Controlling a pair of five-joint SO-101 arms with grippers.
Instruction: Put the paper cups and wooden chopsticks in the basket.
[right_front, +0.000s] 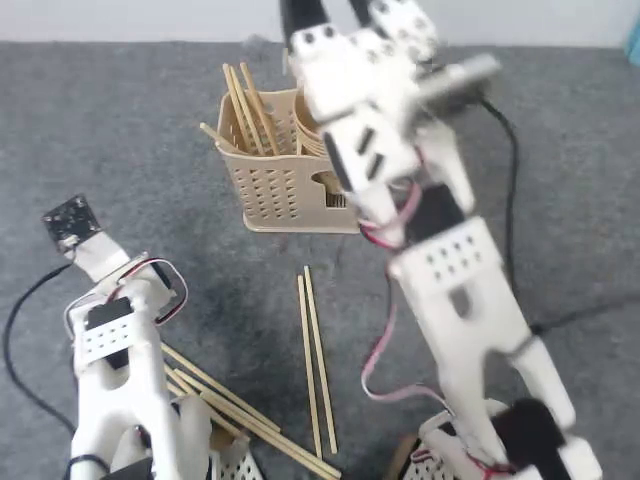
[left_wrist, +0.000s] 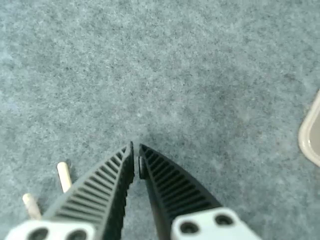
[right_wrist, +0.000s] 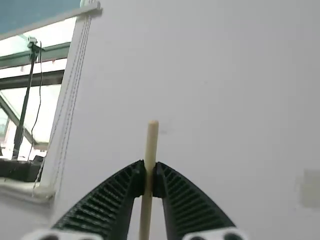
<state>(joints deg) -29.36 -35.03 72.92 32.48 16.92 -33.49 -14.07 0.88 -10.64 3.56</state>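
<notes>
Basket (right_front: 280, 190): is standing upright on the grey carpet at the far side, right under the right arm. Several chopsticks (right_front: 245, 105) are already leaning in its left compartment, and what look like cup rims (right_front: 308, 135) are showing in the other.
Right gripper (right_wrist: 149, 172): is pinching the held chopstick (right_wrist: 151, 145) near its upper end while its camera is facing a wall. It is probably lining up for the drop into the basket. It should be opening only once the stick's lower tip is inside the rim.
Left gripper (left_wrist: 136, 150): is hanging low over bare carpet with its jaws pressed together on nothing. It would be wise for it to be keeping out of the other arm's way.
Bundle of sticks (right_front: 235, 410): is lying slantwise by the left arm's base, waiting for pickup.
Loose pair (right_front: 315, 350): is lying side by side between the arms, in front of the basket.
Held chopstick: is standing almost straight between the pads. Lowering it steeply into the left compartment should be keeping it from catching on the leaning ones.
</notes>
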